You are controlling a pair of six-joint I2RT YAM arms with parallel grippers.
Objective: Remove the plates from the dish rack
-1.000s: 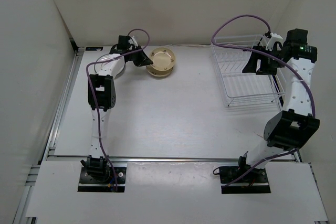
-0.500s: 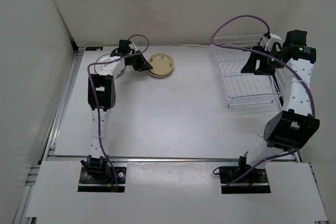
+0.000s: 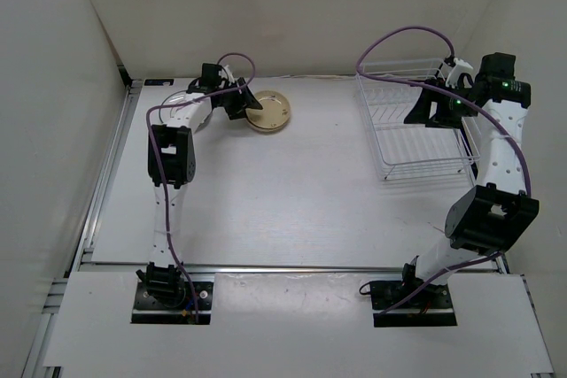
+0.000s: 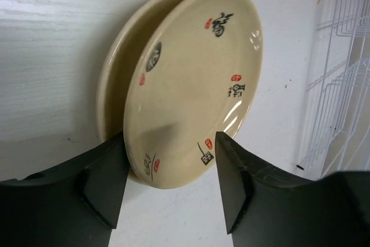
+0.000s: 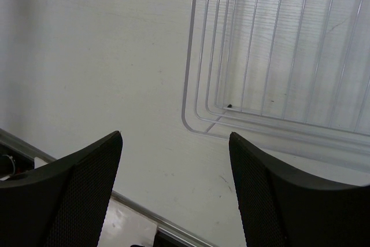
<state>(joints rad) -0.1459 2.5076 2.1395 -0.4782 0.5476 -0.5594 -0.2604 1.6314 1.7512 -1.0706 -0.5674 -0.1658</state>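
Note:
Two tan-yellow plates lie stacked on the table at the back left, the upper one with small red and black marks. My left gripper is open at their near rim, a finger on each side. From above, the left gripper stands just left of the plates. The white wire dish rack stands at the back right; only its bars show inside it. My right gripper hovers open over the rack's back part, nothing between its fingers. In the right wrist view the right gripper looks down past the dish rack's corner.
Part of a white plate shows under the left forearm near the back left corner. Walls close in at the back and on both sides. A metal rail runs along the table's near edge.
The tan plate that my left gripper held tilted up has come down at a slant on the other tan plate. The left jaws have opened and let it go. The right arm has barely moved.

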